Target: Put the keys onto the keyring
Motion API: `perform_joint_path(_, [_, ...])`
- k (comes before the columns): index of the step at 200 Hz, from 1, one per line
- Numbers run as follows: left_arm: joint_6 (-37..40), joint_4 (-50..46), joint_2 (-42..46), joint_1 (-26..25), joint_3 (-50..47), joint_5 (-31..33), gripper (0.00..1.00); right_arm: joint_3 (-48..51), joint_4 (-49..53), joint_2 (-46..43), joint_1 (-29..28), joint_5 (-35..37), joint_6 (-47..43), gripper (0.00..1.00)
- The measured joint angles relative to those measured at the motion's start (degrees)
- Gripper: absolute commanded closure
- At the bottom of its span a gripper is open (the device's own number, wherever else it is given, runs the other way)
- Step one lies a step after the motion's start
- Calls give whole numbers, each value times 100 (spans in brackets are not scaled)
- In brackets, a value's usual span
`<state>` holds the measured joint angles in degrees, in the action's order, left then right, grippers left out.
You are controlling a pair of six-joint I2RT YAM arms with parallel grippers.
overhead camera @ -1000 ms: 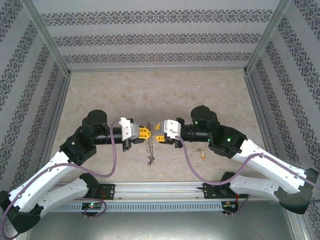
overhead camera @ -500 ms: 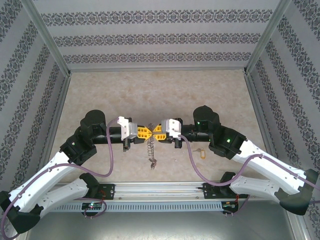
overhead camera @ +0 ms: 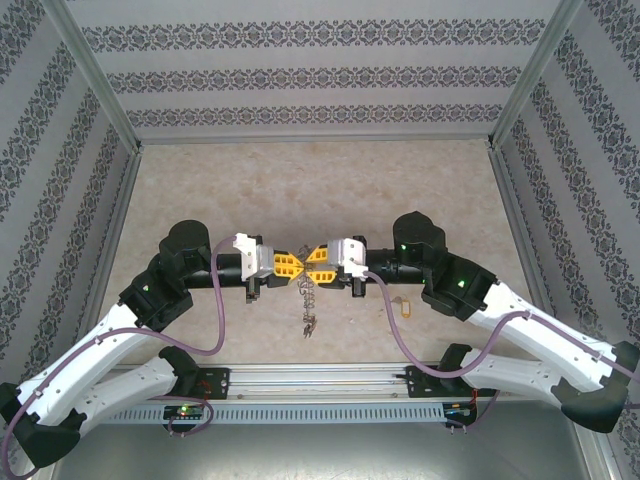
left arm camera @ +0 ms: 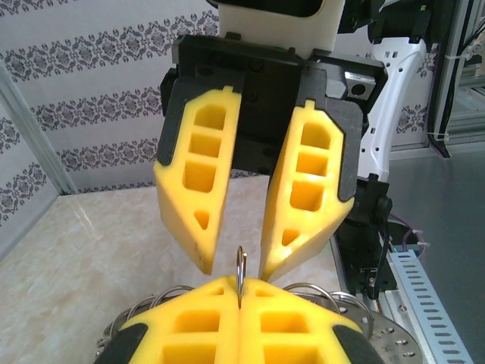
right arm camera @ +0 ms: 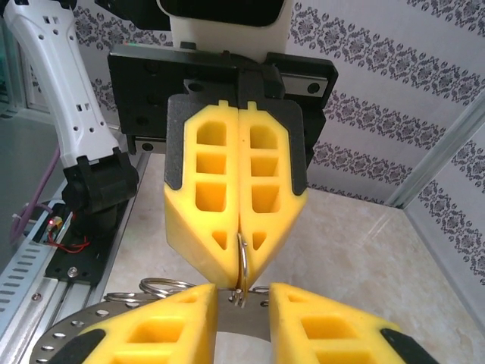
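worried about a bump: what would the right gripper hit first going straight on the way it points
Probably the thin metal ring pinched in the shut left gripper, then that gripper's yellow tips behind it; the right gripper faces them nearly tip to tip.

Bright, even, diffuse light in every view; faint soft shadows lie on the pale bench [overhead camera: 330,180]; focus is crisp.

Bright yellow on my left gripper [right arm camera: 239,274], the same yellow on the right gripper [left arm camera: 236,267], both in black mounts. The keyring [overhead camera: 307,298] reads silvery grey. The table [overhead camera: 300,190] is pale beige, marbled (the key [overhead camera: 404,306] has a yellow head). The walls [overhead camera: 320,70] are white with grey ornamental bands. The arms [overhead camera: 100,345] are white and black, the cables [overhead camera: 221,305] purple.
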<state>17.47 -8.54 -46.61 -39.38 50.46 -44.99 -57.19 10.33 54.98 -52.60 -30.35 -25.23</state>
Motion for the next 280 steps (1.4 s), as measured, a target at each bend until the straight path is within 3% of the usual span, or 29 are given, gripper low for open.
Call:
perform_joint_path(48, [0,0,0,0,0,-2,100,0,-11,63,0,-17,-11,84])
perform_joint_path(69, [4,-44,0,2,-2,31,100,-4,11,120,0,-17,-48,100])
perform_joint_path(80, [15,-92,-2,2,0,66,100,-11,57,131,0,-13,-48,100])
perform_joint_path(99, [127,-229,-35,0,13,160,88,-83,223,197,0,33,-50,100])
perform_joint_path(133, [448,-778,-245,0,269,553,85,-446,846,476,0,306,-212,100])
perform_joint_path(175, [769,-1174,-356,-35,378,879,100,-852,1495,754,-4,636,-437,100])
perform_joint_path(227, [890,-1266,-391,-37,389,951,100,-1143,1891,979,-15,748,-636,100])
perform_joint_path(252, [835,-1224,-323,-37,352,944,100,-1110,1825,933,-17,741,-625,67])
perform_joint_path(280, [686,-1119,-177,-35,181,892,100,-730,1554,476,15,728,-476,60])
